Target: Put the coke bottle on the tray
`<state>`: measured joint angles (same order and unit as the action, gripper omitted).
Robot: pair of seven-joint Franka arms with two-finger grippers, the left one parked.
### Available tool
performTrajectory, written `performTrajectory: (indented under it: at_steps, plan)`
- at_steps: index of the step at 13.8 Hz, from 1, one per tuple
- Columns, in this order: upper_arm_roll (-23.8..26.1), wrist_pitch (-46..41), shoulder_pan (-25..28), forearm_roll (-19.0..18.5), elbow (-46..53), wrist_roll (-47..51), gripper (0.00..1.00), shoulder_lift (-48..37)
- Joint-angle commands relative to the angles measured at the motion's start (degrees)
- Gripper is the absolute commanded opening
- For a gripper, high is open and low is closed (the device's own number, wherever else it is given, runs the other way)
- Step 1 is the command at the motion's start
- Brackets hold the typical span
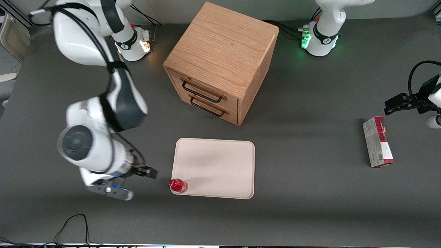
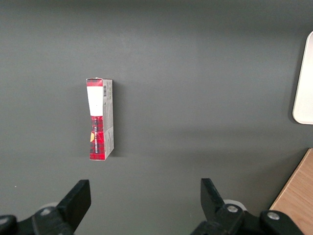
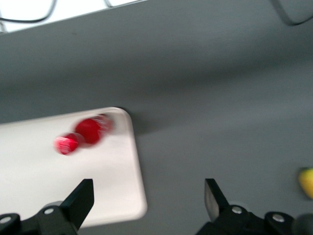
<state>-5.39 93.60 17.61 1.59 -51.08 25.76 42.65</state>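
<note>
The coke bottle point(image 1: 178, 185), small and red with a red cap, stands upright on the pale cream tray point(image 1: 220, 162), right at the tray's corner nearest the front camera on the working arm's side. In the right wrist view the coke bottle point(image 3: 85, 131) is blurred and sits on the tray point(image 3: 44, 176) near a rounded corner. My gripper point(image 1: 151, 173) hangs beside the tray toward the working arm's end, a short way clear of the bottle. In the wrist view the gripper point(image 3: 148, 201) is open and holds nothing.
A wooden drawer cabinet point(image 1: 220, 62) with two dark handles stands farther from the front camera than the tray. A red-and-white carton box point(image 1: 378, 141) lies toward the parked arm's end. A yellow object point(image 3: 306, 182) shows at the edge of the right wrist view.
</note>
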Motion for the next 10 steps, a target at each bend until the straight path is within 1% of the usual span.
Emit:
performTrajectory:
  at_steps: [1, 3, 5, 7, 8, 9, 10]
  plan:
    - [0.2, 0.4, -4.9, 0.7, -21.7, -12.7, 1.0, -17.4]
    - [-0.9, 1.1, -8.5, 0.7, -34.7, -23.2, 1.0, -28.8]
    - [-3.7, 1.1, -8.4, 0.7, -42.4, -28.1, 1.0, -36.3]
    - [-3.8, 1.1, -8.5, 0.4, -46.8, -28.7, 1.0, -41.7]
    - [-3.8, 1.0, -8.2, 0.1, -47.4, -29.6, 1.0, -43.1]
    - [-3.1, 0.6, -8.3, 0.0, -46.9, -29.5, 1.0, -43.2]
    - [-0.4, 0.2, -10.6, -0.1, -46.0, -29.5, 1.0, -43.1]
